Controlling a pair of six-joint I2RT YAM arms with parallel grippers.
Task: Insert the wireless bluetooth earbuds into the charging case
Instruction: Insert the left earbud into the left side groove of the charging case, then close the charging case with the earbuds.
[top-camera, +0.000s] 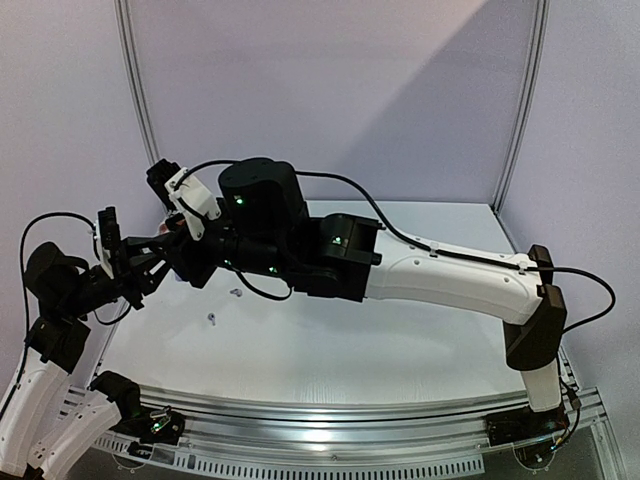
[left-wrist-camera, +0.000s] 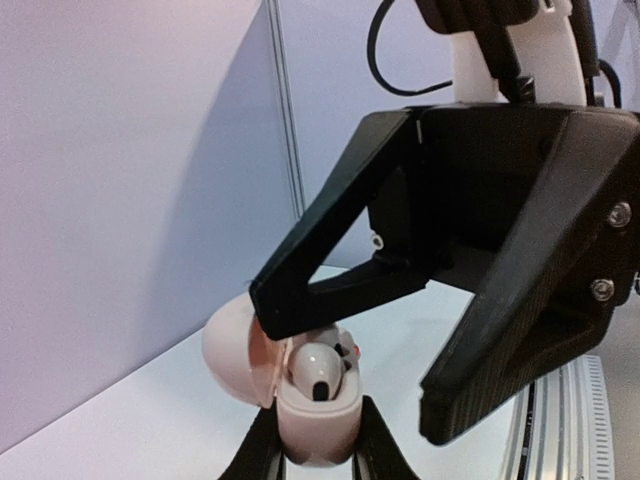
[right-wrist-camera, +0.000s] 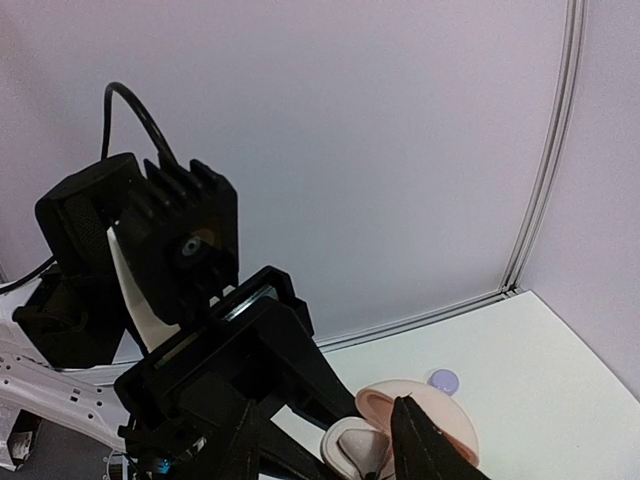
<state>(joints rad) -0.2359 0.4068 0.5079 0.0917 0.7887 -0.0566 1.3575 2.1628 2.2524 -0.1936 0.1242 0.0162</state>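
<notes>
My left gripper (left-wrist-camera: 320, 452) is shut on the lower half of a pale pink charging case (left-wrist-camera: 318, 415), held upright with its lid (left-wrist-camera: 232, 352) swung open to the left. A white earbud (left-wrist-camera: 320, 368) sits in the case, stem down. A small red spot (left-wrist-camera: 356, 350) shows just behind it; I cannot tell what it is. My right gripper (left-wrist-camera: 350, 365) reaches to the case from the side with its black fingers (left-wrist-camera: 300, 295) about half open. From the right wrist, the open case (right-wrist-camera: 355, 445) lies between the fingers (right-wrist-camera: 420, 445). Two tiny earbuds (top-camera: 237, 293) (top-camera: 212, 318) lie on the table.
A small lilac round thing (right-wrist-camera: 442, 380) lies on the white table (top-camera: 400, 350) beyond the case. Both arms meet over the table's left part, close to the left wall panel (left-wrist-camera: 120, 200). The right arm (top-camera: 450, 275) stretches across the table's middle.
</notes>
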